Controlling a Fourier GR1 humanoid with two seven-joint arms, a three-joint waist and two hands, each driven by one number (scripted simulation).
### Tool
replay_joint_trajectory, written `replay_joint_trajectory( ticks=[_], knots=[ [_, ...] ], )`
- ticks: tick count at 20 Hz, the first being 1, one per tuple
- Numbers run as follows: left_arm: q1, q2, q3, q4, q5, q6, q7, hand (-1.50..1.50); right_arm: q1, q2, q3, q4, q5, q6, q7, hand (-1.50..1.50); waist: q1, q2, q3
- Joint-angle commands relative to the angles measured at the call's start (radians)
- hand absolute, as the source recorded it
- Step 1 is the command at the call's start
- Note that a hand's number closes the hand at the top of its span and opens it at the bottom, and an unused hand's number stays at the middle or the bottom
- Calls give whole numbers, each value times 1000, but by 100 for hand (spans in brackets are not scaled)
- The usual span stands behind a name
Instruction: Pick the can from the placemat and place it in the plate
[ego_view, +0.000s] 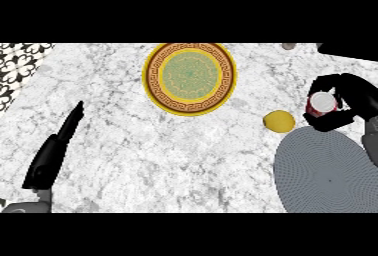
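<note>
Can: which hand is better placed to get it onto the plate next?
Right. The right hand is already curled round the can, above the placemat. The left hand rests open at the far left, holding nothing, away from the plate.

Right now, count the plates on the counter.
1. The plate lies at the counter's far middle, left of the can held by the right robot hand.

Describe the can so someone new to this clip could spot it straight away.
Start at the round grey placemat at the lower right of the marble counter. Just above its upper edge, the black right hand curls round the can. Unlike the plain yellow lemon beside it, the can is red with a pale round top.
</note>
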Motion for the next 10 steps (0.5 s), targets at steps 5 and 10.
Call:
replay_joint_trajectory(
  ticks=[5, 10],
  knots=[
    [-28, -10, -1, 20, -9, 10, 19, 0, -280, -19, -28, 239, 88, -151, -253, 150, -30, -5, 3],
    [-12, -10, 11, 30, -4, 14, 11, 0, -392, 37, -75, 333, 43, -253, -479, 150, -49, -12, 2]
  ],
)
